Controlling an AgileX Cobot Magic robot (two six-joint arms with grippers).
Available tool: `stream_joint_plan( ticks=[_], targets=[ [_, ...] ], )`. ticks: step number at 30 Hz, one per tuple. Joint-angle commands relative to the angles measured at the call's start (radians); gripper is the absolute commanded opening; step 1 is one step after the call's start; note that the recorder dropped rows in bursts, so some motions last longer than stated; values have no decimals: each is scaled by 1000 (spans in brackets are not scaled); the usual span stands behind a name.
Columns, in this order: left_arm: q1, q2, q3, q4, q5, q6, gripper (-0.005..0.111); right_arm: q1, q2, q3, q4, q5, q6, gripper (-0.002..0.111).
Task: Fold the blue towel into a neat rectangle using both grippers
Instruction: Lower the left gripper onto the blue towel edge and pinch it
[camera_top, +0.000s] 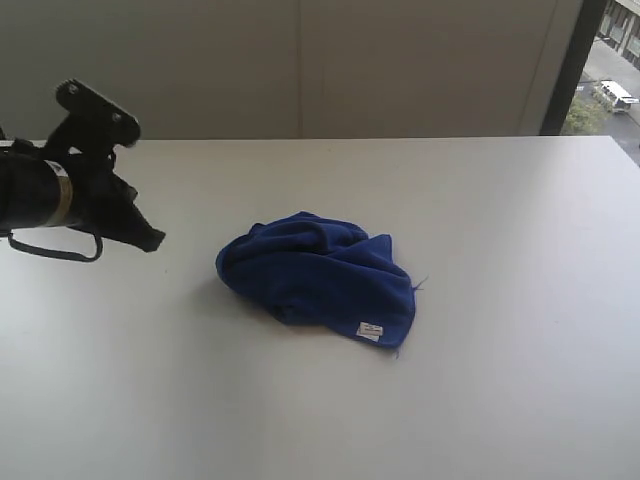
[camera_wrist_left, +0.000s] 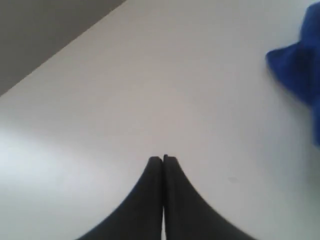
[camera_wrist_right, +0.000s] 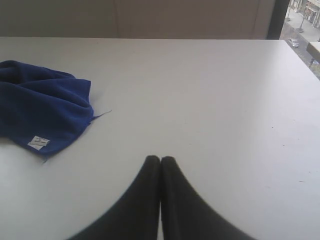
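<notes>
The blue towel lies crumpled in a heap at the middle of the white table, its small white label showing at the near right corner. My left gripper hovers to the left of the towel, apart from it, fingers pressed together and empty. In the left wrist view the gripper is shut and a bit of the towel shows at the edge. In the right wrist view the right gripper is shut and empty, well away from the towel. The right arm is out of the exterior view.
A plain wall runs behind the table's far edge. A dark window frame stands at the back right, with a street outside. A loose thread sticks out of the towel's right side.
</notes>
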Motion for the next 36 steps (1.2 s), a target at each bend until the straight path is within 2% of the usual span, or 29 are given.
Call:
stream_joint_plan(
  ticks=[1,2,3,5,6,8,9,11,12,13,14,15,20,21,23,25,27,29,34,36],
  targets=[
    [-2,33,-20,11,410,170,0,-6,-7,7,0,-3,1,0],
    [-2,35,-22,2,474,243,0,-6,-7,7,0,-3,1,0],
    [1,34,-31,-83,535,349,0,-6,-7,7,0,-3,1,0],
    [1,35,-48,-308,551,621,0,-6,-7,7,0,-3,1,0],
    [1,40,-68,-475,544,840,0,-6,-7,7,0,-3,1,0],
    [1,51,-107,-834,540,1162,0,-6,-7,7,0,-3,1,0],
    [-1,54,-144,-1117,544,1408,0,-6,-7,7,0,-3,1,0],
    [-9,64,-205,-1514,572,1783,0,-6,-7,7,0,-3,1,0],
    [-22,74,-246,-1763,617,1968,0,-6,-7,7,0,-3,1,0],
    [-41,79,-276,-1888,655,2103,0,-6,-7,7,0,-3,1,0],
    [-63,89,-307,-1987,691,2164,0,-6,-7,7,0,-3,1,0],
    [-108,105,-356,-2020,730,2188,0,-6,-7,7,0,-3,1,0],
    [-310,193,-527,-1934,776,2088,0,-6,-7,7,0,-3,4,0],
    [-378,247,-595,-1940,786,2073,0,-6,-7,7,0,-3,4,0],
    [-447,328,-669,-1940,782,2073,0,-6,-7,7,0,-3,4,0],
    [-487,400,-712,-1940,770,2098,0,-6,-7,7,0,-3,4,0],
    [-513,456,-721,-1944,750,2235,0,-6,-7,7,0,-3,4,0],
    [-524,498,-721,-1969,725,2275,1,-6,-7,7,0,-3,4,0],
    [-534,540,-721,-1996,634,2269,39,-6,-7,7,0,-3,4,0],
    [-534,540,-721,-1996,592,2265,40,-6,-7,7,0,-3,4,0]
  ],
)
